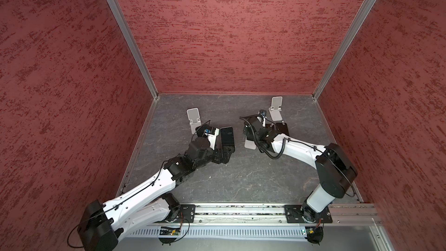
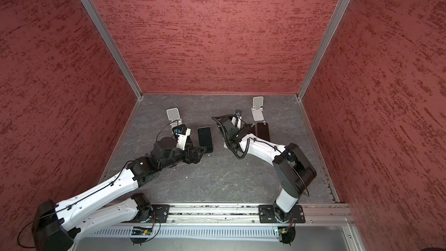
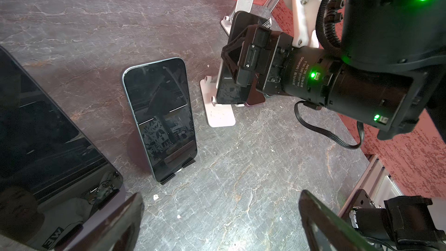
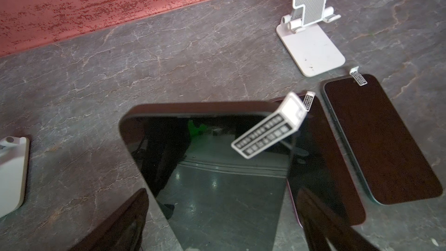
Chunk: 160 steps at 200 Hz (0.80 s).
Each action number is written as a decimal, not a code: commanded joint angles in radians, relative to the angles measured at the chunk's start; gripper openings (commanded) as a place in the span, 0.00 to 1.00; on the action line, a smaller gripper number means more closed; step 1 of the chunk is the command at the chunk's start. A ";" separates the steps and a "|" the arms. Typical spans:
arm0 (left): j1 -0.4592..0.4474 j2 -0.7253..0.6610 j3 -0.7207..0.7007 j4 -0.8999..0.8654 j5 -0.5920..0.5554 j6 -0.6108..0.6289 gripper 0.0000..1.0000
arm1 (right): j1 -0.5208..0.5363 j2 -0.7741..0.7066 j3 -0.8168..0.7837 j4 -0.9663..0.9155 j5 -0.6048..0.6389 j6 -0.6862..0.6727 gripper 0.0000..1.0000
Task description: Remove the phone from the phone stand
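A dark phone [image 4: 210, 165] with a white sticker tab leans on a white phone stand; its lower screen [image 3: 228, 90] and the stand's base [image 3: 219, 112] appear in the left wrist view. The base also peeks out under my right arm in a top view [image 1: 249, 144]. My right gripper [image 4: 223, 194] is open and straddles the phone, with a strip of table visible beside each finger. My left gripper [image 3: 220, 204] is open over bare table, holding nothing, beside a propped dark phone [image 1: 226, 136].
Two phones lie flat, one purplish [image 4: 325, 153] and one dark [image 4: 381, 138]. An empty white stand [image 1: 276, 109] is at the back right, another [image 1: 193, 117] at the back left. A phone on black clips [image 3: 159, 119] stands near a close phone screen [image 3: 48, 141].
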 commanded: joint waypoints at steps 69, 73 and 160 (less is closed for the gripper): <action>0.024 -0.015 -0.019 0.018 0.028 0.027 1.00 | 0.012 0.042 0.024 0.034 0.087 0.042 0.89; 0.025 -0.015 -0.018 0.018 0.029 0.027 1.00 | 0.012 0.043 0.024 0.034 0.091 0.043 0.89; 0.035 -0.014 -0.027 0.018 0.034 0.021 1.00 | 0.019 0.047 0.015 0.045 0.119 0.030 0.79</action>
